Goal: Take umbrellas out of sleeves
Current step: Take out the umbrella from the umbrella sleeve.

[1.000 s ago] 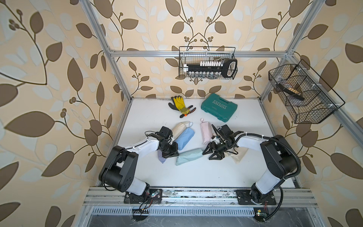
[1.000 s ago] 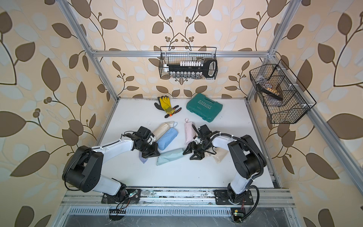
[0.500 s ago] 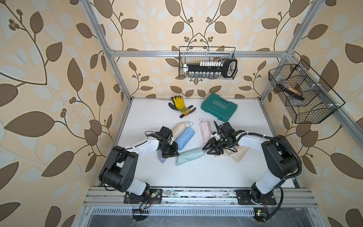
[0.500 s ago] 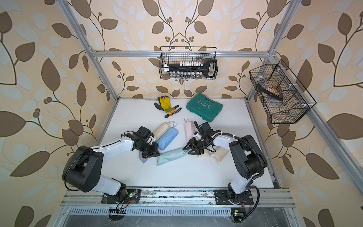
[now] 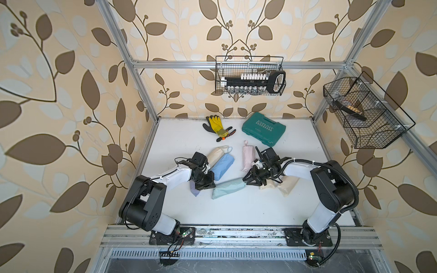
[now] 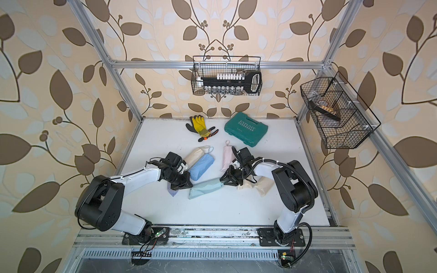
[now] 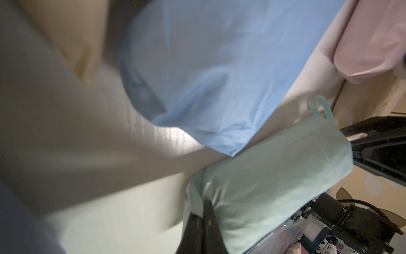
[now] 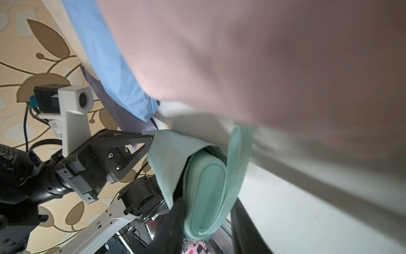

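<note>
A mint sleeve lies mid-table, seen in both top views, with its umbrella inside. My left gripper is shut, pinching the sleeve's closed-end corner. At the sleeve's other end, the umbrella's mint handle and strap stick out. My right gripper stands around the handle. One finger lies against it and a slim gap shows at the other, so it is open. Blue, beige and pink sleeves lie behind. A lilac one lies under the left wrist.
A beige fabric bundle lies under the right forearm. Yellow-black gloves and a green tool case sit at the back. Wire baskets hang on the back wall and on the right wall.
My right gripper has shifted slightly toward the back at the mint sleeve's open end, and its jaws have narrowed around the handle. The left arm has stayed put, still pinching the sleeve.
</note>
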### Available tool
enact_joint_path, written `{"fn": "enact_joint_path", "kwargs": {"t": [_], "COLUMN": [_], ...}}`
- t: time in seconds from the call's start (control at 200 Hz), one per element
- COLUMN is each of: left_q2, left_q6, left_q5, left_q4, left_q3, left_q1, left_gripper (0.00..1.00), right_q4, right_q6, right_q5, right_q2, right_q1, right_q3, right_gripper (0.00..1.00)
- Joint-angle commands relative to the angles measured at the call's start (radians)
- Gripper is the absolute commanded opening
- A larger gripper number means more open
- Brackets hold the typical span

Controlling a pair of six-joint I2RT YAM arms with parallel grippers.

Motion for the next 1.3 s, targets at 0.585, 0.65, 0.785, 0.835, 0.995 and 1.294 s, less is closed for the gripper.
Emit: {"fn": "enact_joint_path", "kwargs": {"t": [0.585, 0.65, 0.785, 0.835, 0.995, 1.294], "left_q2": [-0.01, -0.014, -0.022, -0.022, -0.032, -0.068], "left_q6": [0.039, 0.047, 0.055, 0.056, 0.071, 0.114], "left_q5": [-0.034, -0.041, -0.05, -0.048, -0.046, -0.068], "left_q4": [-0.076, -0.086, -0.098, -0.097, -0.104, -0.142], "left_q3": [0.002, 0.007, 0.012, 0.012, 0.021, 0.056], "left_q1": [0.002, 0.002, 0.007, 0.009, 0.009, 0.012], "left_gripper": [0.0, 0.0, 0.0, 0.0, 0.0, 0.0], "right_q4": [-0.041, -0.066, -0.161, -0.185, -0.213, -0.256], "right_q6": [0.009, -0.001, -0.071, -0.085, -0.103, -0.143], "right_q5": [0.099, 0.121, 0.178, 0.191, 0.203, 0.2], "right_q2": [-0.008, -0.039, -0.082, -0.089, -0.109, -0.159], "right_q1": [-0.009, -0.023, -0.035, -0.037, -0.053, -0.127], "right_q3": [0.004, 0.003, 0.039, 0.051, 0.055, 0.034], "right_gripper": [0.0, 0.0, 0.0, 0.0, 0.0, 0.0]}}
